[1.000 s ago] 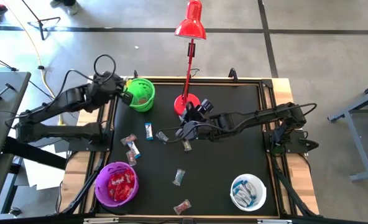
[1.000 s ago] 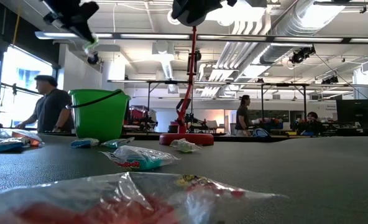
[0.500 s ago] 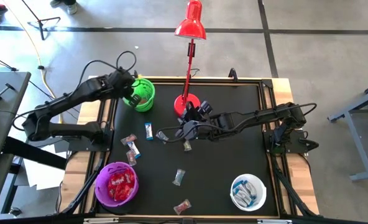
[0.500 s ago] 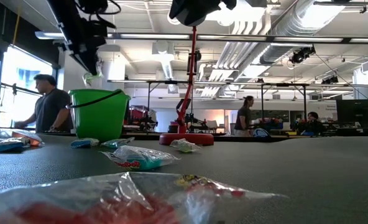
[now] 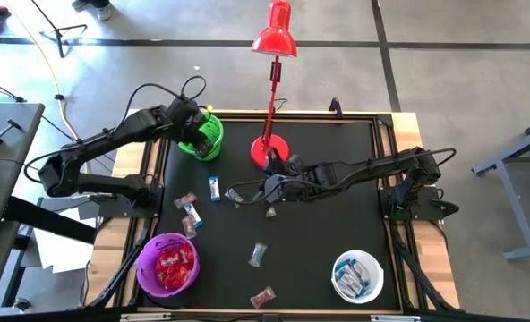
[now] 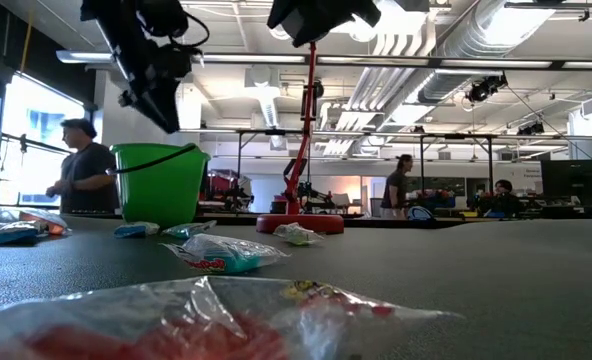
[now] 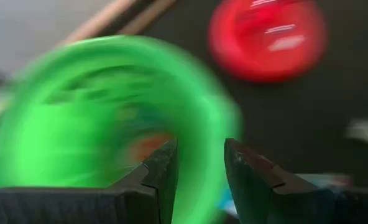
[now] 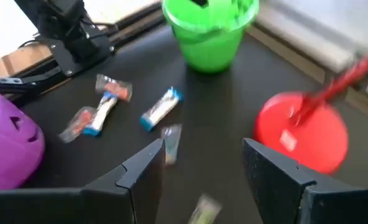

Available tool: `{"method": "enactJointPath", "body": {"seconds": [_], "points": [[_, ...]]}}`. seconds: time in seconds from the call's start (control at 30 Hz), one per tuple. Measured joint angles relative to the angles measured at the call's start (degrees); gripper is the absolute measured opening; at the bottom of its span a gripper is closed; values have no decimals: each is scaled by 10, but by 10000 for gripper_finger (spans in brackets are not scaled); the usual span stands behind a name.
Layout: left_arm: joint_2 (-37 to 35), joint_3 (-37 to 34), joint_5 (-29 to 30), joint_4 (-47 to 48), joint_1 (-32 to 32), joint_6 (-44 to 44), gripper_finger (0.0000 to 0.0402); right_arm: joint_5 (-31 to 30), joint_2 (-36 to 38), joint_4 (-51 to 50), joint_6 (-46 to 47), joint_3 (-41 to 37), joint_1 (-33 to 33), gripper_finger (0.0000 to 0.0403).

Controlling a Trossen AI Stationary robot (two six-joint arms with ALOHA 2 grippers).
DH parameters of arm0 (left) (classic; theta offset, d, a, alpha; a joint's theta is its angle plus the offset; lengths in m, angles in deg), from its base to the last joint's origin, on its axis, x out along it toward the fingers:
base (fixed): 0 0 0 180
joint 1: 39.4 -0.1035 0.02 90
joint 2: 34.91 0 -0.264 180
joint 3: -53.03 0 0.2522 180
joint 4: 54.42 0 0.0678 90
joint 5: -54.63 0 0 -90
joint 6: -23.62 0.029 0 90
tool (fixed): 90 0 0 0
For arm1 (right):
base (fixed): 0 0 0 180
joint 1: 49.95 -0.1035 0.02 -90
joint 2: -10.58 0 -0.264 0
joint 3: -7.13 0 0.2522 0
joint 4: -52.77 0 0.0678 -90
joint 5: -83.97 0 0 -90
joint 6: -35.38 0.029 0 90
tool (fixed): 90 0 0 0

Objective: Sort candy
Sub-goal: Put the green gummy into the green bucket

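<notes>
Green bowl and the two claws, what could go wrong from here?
The left claw hangs open over the green bowl, right at its rim, so a careless exit might tip the bowl and spill the candy inside. The right claw, also open, hangs well above loose candy beside the red lamp base; reaching down, it could push sweets aside or knock the lamp.

Bright overhead strip lighting, wrist views motion-blurred, nearest candy (image 6: pixel 206 325) out of focus
</notes>
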Motion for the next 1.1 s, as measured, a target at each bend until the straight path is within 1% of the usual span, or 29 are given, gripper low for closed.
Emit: {"method": "enactJointPath", "body": {"seconds": [0.07,0.17,0.27,0.33,0.43,0.53,0.6,0.67,0.77,0.9,0.97,1.1], "points": [[-10,0,-74,-21,7,-21,117,9,0,-40,87,-5,2,206],[-29,0,-145,-61,28,-52,117,8,0,-116,216,-22,10,206],[-51,0,-179,-109,58,-87,117,8,1,-134,326,-65,17,206],[-64,0,-184,-135,78,-106,117,19,0,-109,361,-104,20,206],[-83,0,-184,-169,104,-136,117,71,0,13,359,-174,25,206],[-94,0,-183,-191,123,-164,117,117,0,172,350,-249,31,206],[-100,0,-183,-202,132,-179,117,132,0,252,380,-295,33,206],[-103,0,-183,-204,139,-193,117,133,0,300,420,-329,33,206],[-105,0,-182,-207,149,-213,117,141,0,319,450,-354,33,206],[-105,0,-182,-207,163,-222,117,150,0,305,446,-359,26,206],[-105,0,-180,-207,170,-228,117,165,-3,311,433,-359,26,206],[-104,0,-153,-209,183,-237,117,195,-18,328,425,-359,29,202]]}}
